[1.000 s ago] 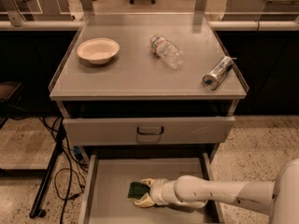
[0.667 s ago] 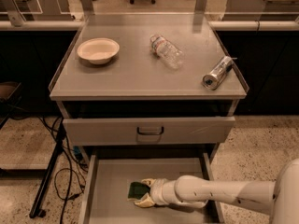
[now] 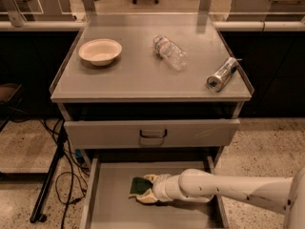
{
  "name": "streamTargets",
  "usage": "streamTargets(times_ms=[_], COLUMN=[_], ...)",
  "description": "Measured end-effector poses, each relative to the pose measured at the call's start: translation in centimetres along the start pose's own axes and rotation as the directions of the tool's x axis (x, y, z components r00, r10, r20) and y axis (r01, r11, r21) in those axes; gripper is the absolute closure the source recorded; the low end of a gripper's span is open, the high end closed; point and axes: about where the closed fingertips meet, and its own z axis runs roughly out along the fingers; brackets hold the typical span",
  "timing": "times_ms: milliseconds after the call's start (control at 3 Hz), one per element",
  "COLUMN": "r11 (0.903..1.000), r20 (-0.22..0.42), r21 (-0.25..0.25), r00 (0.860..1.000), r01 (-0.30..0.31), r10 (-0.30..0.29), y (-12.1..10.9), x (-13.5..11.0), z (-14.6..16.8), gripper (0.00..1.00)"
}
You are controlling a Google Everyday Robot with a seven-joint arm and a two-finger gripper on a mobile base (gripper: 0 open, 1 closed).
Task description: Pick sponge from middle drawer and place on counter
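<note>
The sponge (image 3: 137, 185), dark green on top, is a little above the floor of the open middle drawer (image 3: 107, 209) at the bottom of the view. My gripper (image 3: 145, 188) reaches in from the right on a white arm, and its pale fingers (image 3: 151, 178) stand on either side of the sponge's right end, a little above the drawer floor. The counter (image 3: 138, 75) is the grey cabinet top above.
On the counter are a cream bowl (image 3: 100, 51) at the left, a clear plastic bottle (image 3: 170, 52) lying in the middle and a silver can (image 3: 221, 74) lying at the right edge. A closed drawer front (image 3: 152, 133) with a dark handle overhangs the open drawer. Cables and a stand (image 3: 47, 185) are on the floor at left.
</note>
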Motion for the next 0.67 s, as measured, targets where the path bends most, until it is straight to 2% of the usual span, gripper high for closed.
streamTargets(times_ms=[333,667], r11=[0.9998,0.9998], r20=[-0.014,-0.014], r21=[-0.004,-0.004], r00=[1.0,1.0], r01=[0.019,0.019], r10=[-0.019,-0.019], y=[-2.35,-2.35], x=[-3.27,-3.28], z=[-2.52,-2.52], gripper=[1.0,1.0])
